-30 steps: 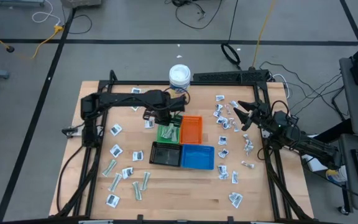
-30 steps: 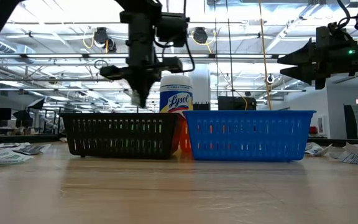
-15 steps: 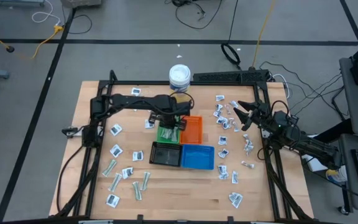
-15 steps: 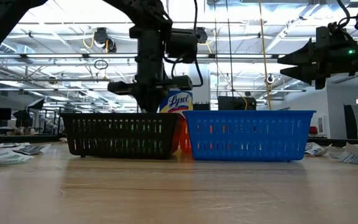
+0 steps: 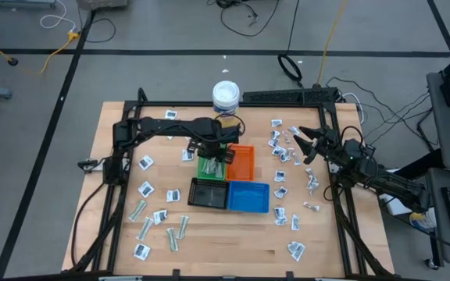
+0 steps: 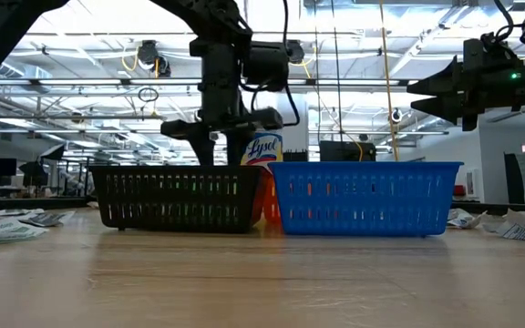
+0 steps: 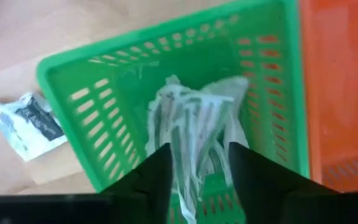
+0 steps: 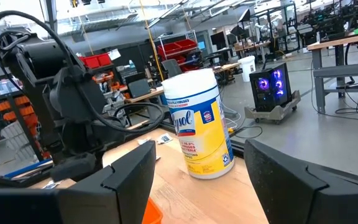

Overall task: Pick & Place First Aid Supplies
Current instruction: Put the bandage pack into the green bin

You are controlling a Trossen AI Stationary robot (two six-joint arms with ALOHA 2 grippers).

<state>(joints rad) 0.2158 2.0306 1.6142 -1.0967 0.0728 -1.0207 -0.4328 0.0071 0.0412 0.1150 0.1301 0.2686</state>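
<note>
Four small trays sit together mid-table: green tray [image 5: 208, 166] and orange tray [image 5: 241, 161] behind, black tray [image 5: 208, 193] and blue tray [image 5: 248, 197] in front. The left gripper [image 7: 196, 163] hangs over the green tray, fingers parted, holding nothing; crumpled packets lie inside it. About two dozen more packets [image 5: 280, 176] lie scattered around. The right gripper [image 5: 297, 142] waits open at the table's right side.

Left gripper [image 7: 197, 180] hovers just above green tray [image 7: 67, 87]; the touching orange tray [image 5: 241, 161] and tub [image 5: 226, 95] hem it in. Table front [image 5: 233, 250] bare in the middle.
</note>
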